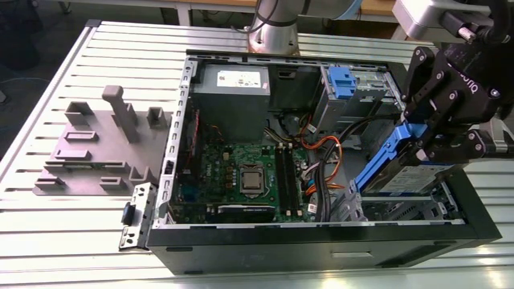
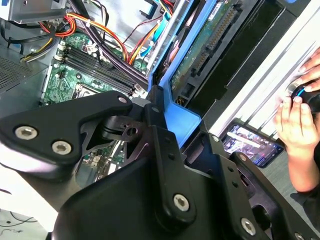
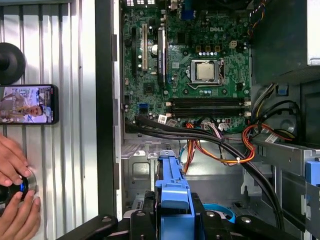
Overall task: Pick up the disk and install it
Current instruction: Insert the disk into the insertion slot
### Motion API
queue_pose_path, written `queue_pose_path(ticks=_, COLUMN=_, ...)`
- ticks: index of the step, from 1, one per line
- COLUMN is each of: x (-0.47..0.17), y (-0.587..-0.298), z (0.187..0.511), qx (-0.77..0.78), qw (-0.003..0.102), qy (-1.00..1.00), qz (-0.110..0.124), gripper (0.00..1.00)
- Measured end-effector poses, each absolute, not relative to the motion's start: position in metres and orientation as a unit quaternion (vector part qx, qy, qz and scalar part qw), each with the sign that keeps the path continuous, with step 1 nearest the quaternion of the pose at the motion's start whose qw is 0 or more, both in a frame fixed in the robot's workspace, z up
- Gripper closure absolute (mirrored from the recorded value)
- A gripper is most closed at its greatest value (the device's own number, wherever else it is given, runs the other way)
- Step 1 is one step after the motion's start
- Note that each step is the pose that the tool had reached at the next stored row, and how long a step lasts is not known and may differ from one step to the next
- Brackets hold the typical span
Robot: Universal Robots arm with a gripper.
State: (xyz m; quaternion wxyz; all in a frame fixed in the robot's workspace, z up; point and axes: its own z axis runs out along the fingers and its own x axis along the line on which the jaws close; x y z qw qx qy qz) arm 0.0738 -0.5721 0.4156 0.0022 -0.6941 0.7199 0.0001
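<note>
The black two-fingered gripper [image 1: 427,144] is clenched on the disk [image 1: 401,178], a flat rectangular silver hard drive framed by a blue plastic carrier. Its fingers pinch the carrier's raised end from both sides. The drive's face carries a white-and-blue label, and its print is too fine to read. White lettering also runs along the gripper's body.

In the exterior view the disk sits at about four o'clock of the open black computer case [image 1: 321,250], over the drive bay in that corner. It is tilted, with its long axis running from a low end at seven o'clock to the gripped end at one o'clock. Whether the low end touches the bay cannot be told.

In the second wrist view the disk [image 2: 182,120] shows its green circuit-board underside (a connector row along one edge) beyond the gripper [image 2: 165,112].

A grey power-supply box with a white sticker [image 1: 233,90] stands at eleven o'clock of the case. A small blue plastic bracket [image 1: 341,81] is at one o'clock, and the green motherboard [image 1: 249,174] lies in the middle. A grey moulded fixture plate [image 1: 96,150] rests outside at nine o'clock on the slatted aluminium table [image 1: 48,229].

In the first wrist view a lit black phone [image 3: 27,104] lies near a person's hands [image 3: 15,200].
</note>
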Motion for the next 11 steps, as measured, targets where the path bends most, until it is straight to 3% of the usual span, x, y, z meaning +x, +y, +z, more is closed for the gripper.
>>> queue_pose_path(ticks=11, x=0.0738, y=-0.5721, z=0.4154, qx=-0.694, qw=0.002, qy=0.72, qz=0.0, gripper=0.62)
